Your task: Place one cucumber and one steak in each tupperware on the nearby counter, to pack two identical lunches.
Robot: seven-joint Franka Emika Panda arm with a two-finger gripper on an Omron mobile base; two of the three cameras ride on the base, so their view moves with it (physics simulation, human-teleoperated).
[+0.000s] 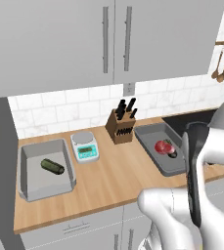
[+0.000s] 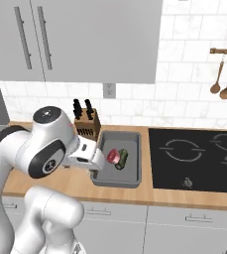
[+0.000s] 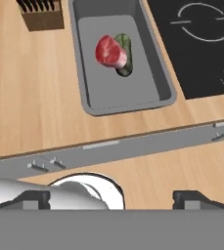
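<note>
Grey boxes on the wooden tabletop (image 1: 113, 180), one lunch packed and one half done.

The right tupperware (image 3: 91, 93) beside the knife block (image 1: 122, 124) holds a red steak (image 3: 108, 50) lying against a cucumber (image 3: 125, 56); the left tupperware (image 1: 29, 188), past the scale (image 1: 85, 145), holds a lone cucumber (image 1: 52, 166). The hand (image 3: 111, 197) hangs above the tabletop's front edge, fingers spread wide and holding nothing. I'd guess a steak is soft, slick and floppy, best pinched across its thick middle; a cucumber is firm, smooth and apt to roll, so grip it across its girth at mid-length.
</note>
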